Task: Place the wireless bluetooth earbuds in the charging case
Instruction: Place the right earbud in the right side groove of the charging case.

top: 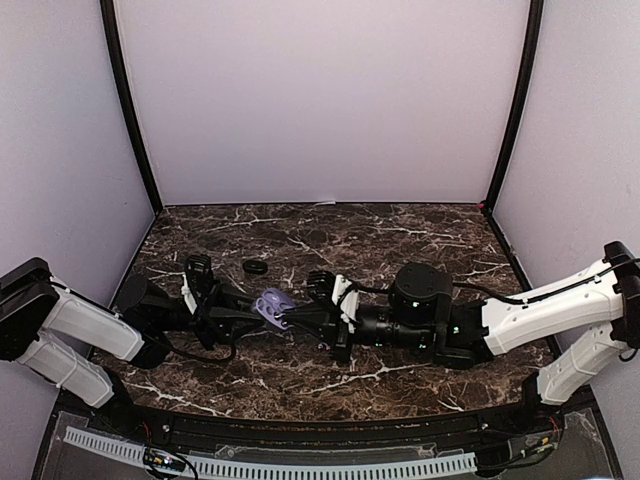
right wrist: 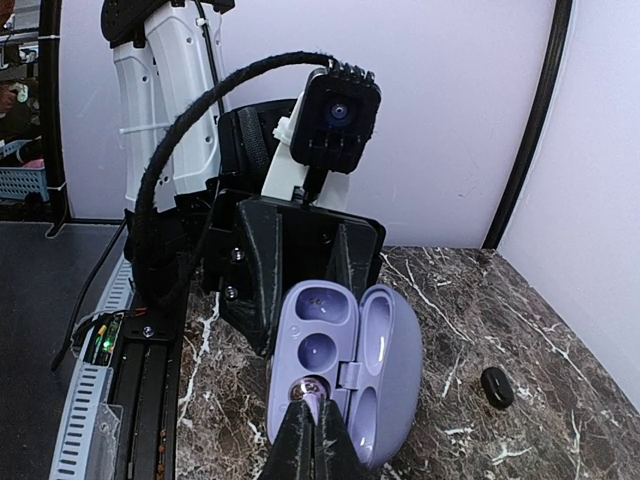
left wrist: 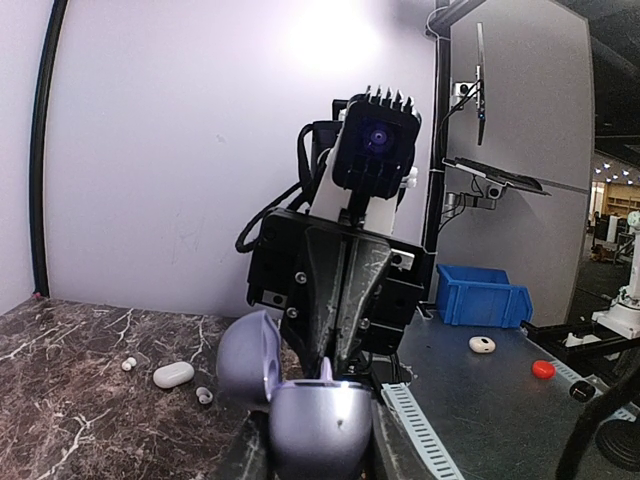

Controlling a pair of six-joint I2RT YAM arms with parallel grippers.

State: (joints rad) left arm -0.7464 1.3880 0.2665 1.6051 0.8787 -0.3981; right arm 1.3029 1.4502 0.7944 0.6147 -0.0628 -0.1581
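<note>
Pale walls (top: 320,100) close in a dark, white-veined marble counter (top: 420,232) on three sides, and the two arms meet well above its middle. From the left side, the left gripper (top: 258,310) clamps the lavender charging case (right wrist: 332,345) by its lower shell and holds it clear of the counter, with the lid swung open and the sockets turned toward the other arm. The right gripper (right wrist: 313,428) comes in from the opposite side with its fingers pressed together into a single narrow point. That point rests at the case's near-left socket, where a small glossy lilac bud (right wrist: 306,389) lies against the tips. I cannot tell whether the bud is fully seated. The socket above it and the hollows in the lid show bare plastic. Other pieces lie apart on the marble: a black earbud (right wrist: 497,387) case to the right of the case in the right wrist view, and a white oval case (left wrist: 173,375) in the left wrist view, closed. Near that white case are one white earbud (left wrist: 128,364) to its left and a second small bud (left wrist: 204,395) just to its right. The black case (top: 256,268) lies flat farther back, behind the left gripper. Past the counter's edge, a blue bin (left wrist: 482,296) stands on a grey bench.
</note>
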